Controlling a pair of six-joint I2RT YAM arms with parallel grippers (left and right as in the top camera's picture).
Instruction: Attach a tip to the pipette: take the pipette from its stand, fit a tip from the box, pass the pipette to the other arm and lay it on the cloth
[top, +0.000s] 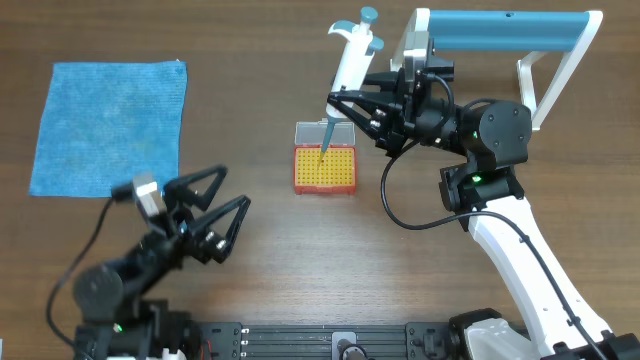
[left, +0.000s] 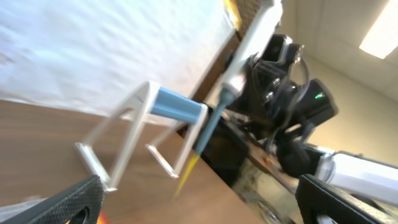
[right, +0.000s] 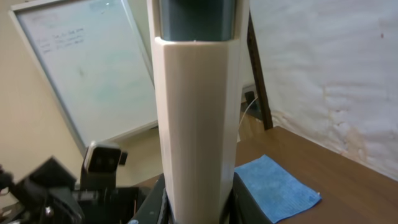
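Observation:
My right gripper (top: 350, 100) is shut on the white pipette (top: 352, 60), holding it upright by its body. The pipette's lower end hangs over the orange tip box (top: 325, 172). In the left wrist view the pipette (left: 245, 59) carries a yellow tip (left: 188, 169) at its end, clear of the table. In the right wrist view the pipette body (right: 196, 112) stands between my right gripper's (right: 196, 214) fingers. My left gripper (top: 218, 208) is open and holds nothing, high above the table, left of the middle. The blue cloth (top: 110, 128) lies flat at the back left.
The pipette stand (top: 505, 30), a white frame with a blue bar, is at the back right behind the right arm. Bare wooden table lies between the cloth and the tip box. The cloth (right: 277, 186) and the left arm (right: 99, 163) appear in the right wrist view.

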